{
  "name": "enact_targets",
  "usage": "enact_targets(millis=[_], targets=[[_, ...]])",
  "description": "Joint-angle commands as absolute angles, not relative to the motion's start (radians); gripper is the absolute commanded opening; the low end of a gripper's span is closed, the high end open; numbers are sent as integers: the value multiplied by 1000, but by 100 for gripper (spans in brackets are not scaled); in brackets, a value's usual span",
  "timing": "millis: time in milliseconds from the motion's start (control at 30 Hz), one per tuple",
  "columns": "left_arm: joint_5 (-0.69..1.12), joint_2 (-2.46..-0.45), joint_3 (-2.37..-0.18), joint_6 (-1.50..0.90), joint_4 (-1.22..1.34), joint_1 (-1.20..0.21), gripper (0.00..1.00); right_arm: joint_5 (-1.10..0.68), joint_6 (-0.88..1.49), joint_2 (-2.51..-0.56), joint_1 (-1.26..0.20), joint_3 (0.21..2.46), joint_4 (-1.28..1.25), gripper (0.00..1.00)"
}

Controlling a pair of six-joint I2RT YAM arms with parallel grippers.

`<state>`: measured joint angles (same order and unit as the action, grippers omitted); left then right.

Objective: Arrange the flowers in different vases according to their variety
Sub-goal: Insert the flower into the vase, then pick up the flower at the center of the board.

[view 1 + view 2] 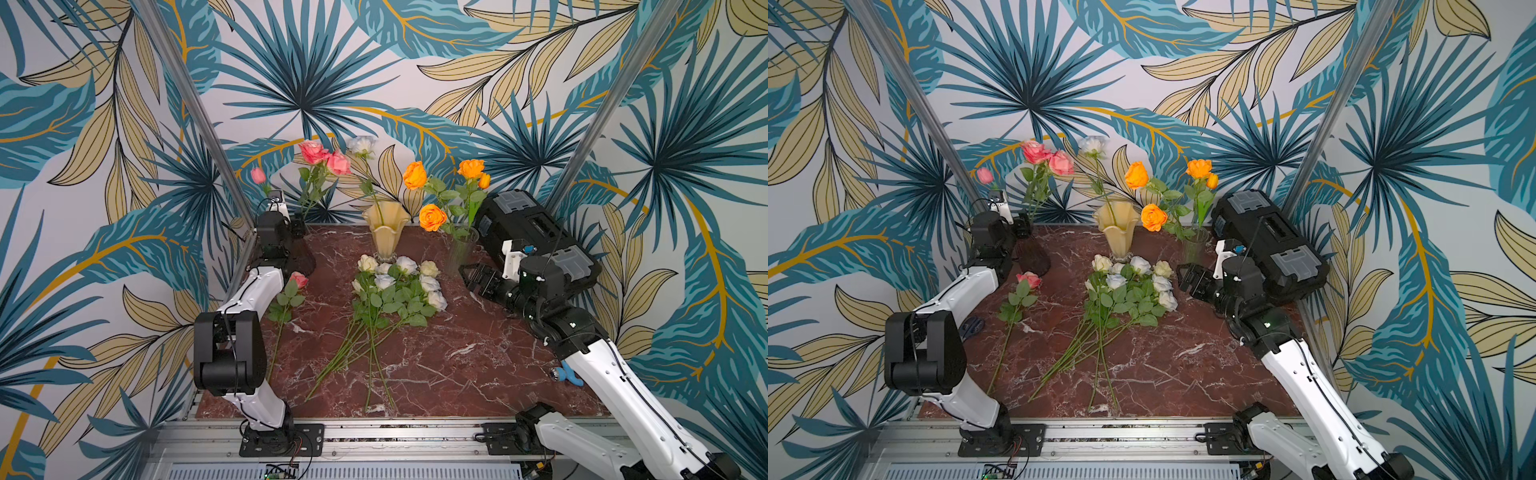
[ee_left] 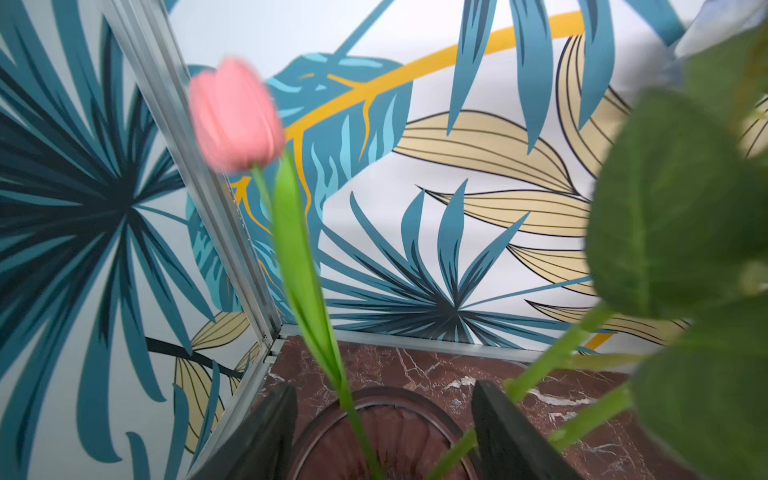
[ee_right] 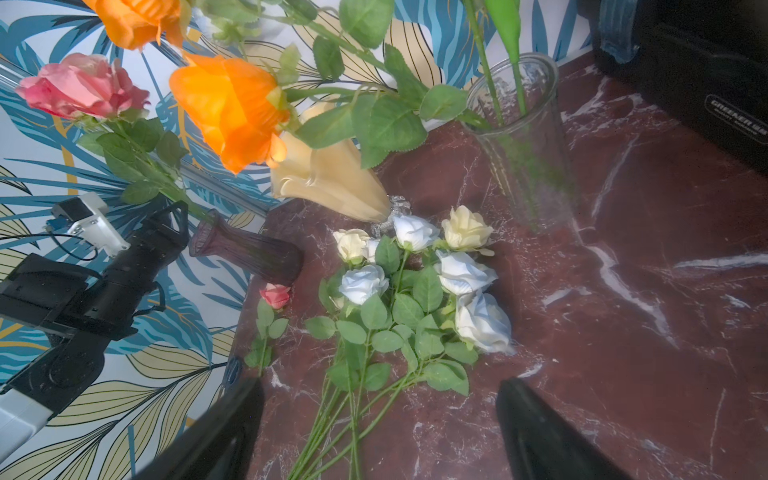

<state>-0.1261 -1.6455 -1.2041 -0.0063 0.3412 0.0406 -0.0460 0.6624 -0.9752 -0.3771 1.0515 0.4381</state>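
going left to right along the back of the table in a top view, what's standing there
dark purple vase → cream ruffled vase → clear glass vase → black toolbox

A red-brown marble-patterned desk [image 1: 457, 374] with white veining fills the lower middle of both top views. A black toolbox [image 1: 536, 232] with two grey latches lies at centre right of the frame, on the desk's far right corner; the right wrist view shows grey lettering on its side [image 3: 706, 83], too blurred to read whole. Wallpaper [image 1: 374, 62] printed with teal, beige and gold leaves covers the walls. Two slanting aluminium posts [image 1: 183, 83] stand at upper left and upper right. An aluminium rail [image 1: 395, 436] runs along the bottom edge. A small blue object [image 1: 567, 376], unclear in kind, sits at lower right.
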Motion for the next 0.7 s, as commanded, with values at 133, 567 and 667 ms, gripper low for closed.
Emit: enact_targets(millis=[133,567,667], targets=[[-121,-1561,-1143,16,328,38,82,-57,671,-959,-390,1035,417,93],[-139,-1277,-1143,55,121,-36,100,-57,728,-1024,-446,1055,614,99],[-150,-1190,-1122,49,43,-57,100,-59,723,-1068,-504,1071,645,99]])
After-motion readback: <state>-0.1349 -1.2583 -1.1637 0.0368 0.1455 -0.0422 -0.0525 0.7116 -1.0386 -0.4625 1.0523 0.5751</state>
